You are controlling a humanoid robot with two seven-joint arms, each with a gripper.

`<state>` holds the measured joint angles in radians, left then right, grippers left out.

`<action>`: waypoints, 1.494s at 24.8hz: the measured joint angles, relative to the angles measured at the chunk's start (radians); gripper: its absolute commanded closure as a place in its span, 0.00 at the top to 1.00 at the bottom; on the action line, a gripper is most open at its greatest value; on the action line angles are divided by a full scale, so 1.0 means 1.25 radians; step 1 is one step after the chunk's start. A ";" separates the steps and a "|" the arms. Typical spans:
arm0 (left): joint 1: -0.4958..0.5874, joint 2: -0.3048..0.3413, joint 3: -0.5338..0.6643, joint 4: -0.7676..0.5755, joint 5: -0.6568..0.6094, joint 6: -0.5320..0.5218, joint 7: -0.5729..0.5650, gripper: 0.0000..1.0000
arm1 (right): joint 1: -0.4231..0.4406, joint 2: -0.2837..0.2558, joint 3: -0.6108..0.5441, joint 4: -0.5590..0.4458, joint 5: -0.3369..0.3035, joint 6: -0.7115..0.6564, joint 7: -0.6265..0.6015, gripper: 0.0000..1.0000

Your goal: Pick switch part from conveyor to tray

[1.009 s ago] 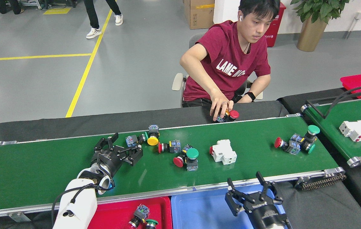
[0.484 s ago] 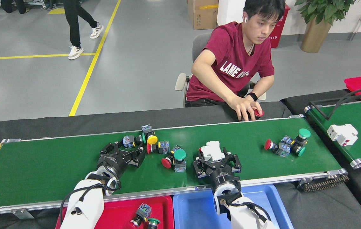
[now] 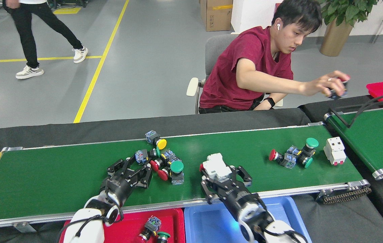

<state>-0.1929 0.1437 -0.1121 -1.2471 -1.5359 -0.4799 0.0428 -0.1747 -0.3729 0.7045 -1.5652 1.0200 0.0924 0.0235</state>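
While the conveyor (image 3: 59, 182) carries parts:
Right gripper (image 3: 223, 175): clamped on white switch part (image 3: 215, 166) (judged).
Left gripper (image 3: 134, 170): fingers apart.
Next: lift toward blue tray (image 3: 208, 222).

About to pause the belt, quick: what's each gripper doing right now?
Left gripper: jaws open, empty, beside the cluster of push-button switches.
Right gripper: jaws closed around the white switch part on the conveyor.
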 measured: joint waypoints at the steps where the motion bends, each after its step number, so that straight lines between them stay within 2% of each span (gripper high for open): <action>1: 0.040 0.012 0.016 -0.049 0.000 -0.031 0.000 0.17 | 0.032 -0.045 -0.002 -0.034 -0.001 -0.016 0.002 0.11; 4: 0.135 0.029 0.082 -0.160 0.000 -0.127 0.002 0.24 | 0.140 -0.147 -0.032 -0.109 -0.003 -0.046 -0.045 0.13; 5: 0.162 0.032 0.104 -0.185 0.000 -0.157 0.002 0.30 | 0.172 -0.171 -0.046 -0.118 -0.003 -0.048 -0.061 0.13; 7: 0.213 0.032 0.150 -0.234 0.000 -0.205 0.002 0.47 | 0.226 -0.208 -0.073 -0.122 -0.003 -0.055 -0.094 0.14; 8: 0.237 0.032 0.169 -0.262 0.000 -0.217 0.002 0.66 | 0.246 -0.221 -0.090 -0.122 -0.003 -0.058 -0.113 0.16; 9: 0.263 0.031 0.185 -0.291 0.000 -0.225 0.002 0.96 | 0.260 -0.228 -0.109 -0.123 -0.003 -0.058 -0.126 0.24; 10: 0.289 0.030 0.200 -0.318 0.000 -0.231 0.001 1.00 | 0.279 -0.233 -0.128 -0.124 -0.003 -0.058 -0.135 0.42; 11: 0.309 0.025 0.213 -0.337 0.000 -0.235 0.001 1.00 | 0.298 -0.234 -0.138 -0.124 -0.003 -0.060 -0.139 0.91; 12: 0.327 0.019 0.221 -0.354 0.001 -0.237 0.001 1.00 | 0.309 -0.234 -0.143 -0.124 -0.004 -0.062 -0.140 0.99; 17: 0.421 -0.005 0.233 -0.389 0.005 -0.241 -0.002 1.00 | 0.326 -0.234 -0.165 -0.128 -0.005 -0.057 -0.141 1.00; 20: 0.432 -0.056 0.284 -0.392 0.005 -0.241 0.000 1.00 | 0.326 -0.229 -0.181 -0.141 -0.005 -0.056 -0.144 0.99; 22: 0.431 -0.116 0.358 -0.392 0.005 -0.176 0.001 1.00 | 0.319 -0.197 -0.209 -0.149 -0.005 -0.052 -0.146 0.99; 24: 0.439 -0.150 0.420 -0.393 0.005 -0.106 0.001 1.00 | 0.282 -0.130 -0.237 -0.148 -0.005 -0.044 -0.148 0.98; 28: 0.524 -0.165 0.475 -0.409 0.030 -0.045 0.002 1.00 | 0.146 -0.019 -0.266 -0.098 -0.005 0.040 -0.130 0.98; 29: 0.531 -0.169 0.475 -0.410 0.034 -0.042 0.002 1.00 | 0.117 0.004 -0.266 -0.081 -0.005 0.056 -0.115 0.98; 32: 0.524 -0.171 0.466 -0.413 0.037 -0.034 0.002 1.00 | 0.049 0.109 -0.267 -0.035 0.015 0.081 -0.035 0.98; 35: 0.502 -0.173 0.458 -0.413 0.037 -0.017 0.003 1.00 | 0.048 0.135 -0.278 -0.054 0.044 0.079 0.009 0.98; 37: 0.484 -0.177 0.438 -0.414 0.037 0.016 0.005 1.00 | 0.104 0.135 -0.302 -0.099 0.057 0.054 0.018 0.98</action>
<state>0.4124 -0.0769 0.4359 -1.7647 -1.4900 -0.4601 0.0491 -0.0443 -0.2047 0.3266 -1.6892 1.0915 0.1604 0.0460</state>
